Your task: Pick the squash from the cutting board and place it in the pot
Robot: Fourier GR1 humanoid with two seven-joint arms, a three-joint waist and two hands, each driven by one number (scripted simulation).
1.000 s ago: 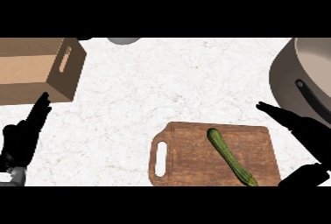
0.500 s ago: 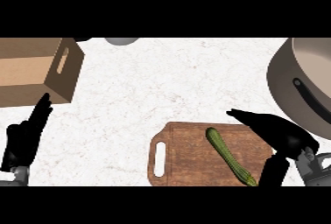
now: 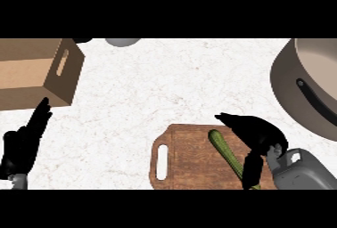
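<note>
Kitchen: marble counter, cutting board, pot.

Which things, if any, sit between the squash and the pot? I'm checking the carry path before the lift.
Nothing visible does. The squash lies on the cutting board, and the pot stands up and to the right. Between them there is only bare counter, apart from the right robot hand arched over the squash.

right hand spread (fingers uncurled), left hand resting
</note>
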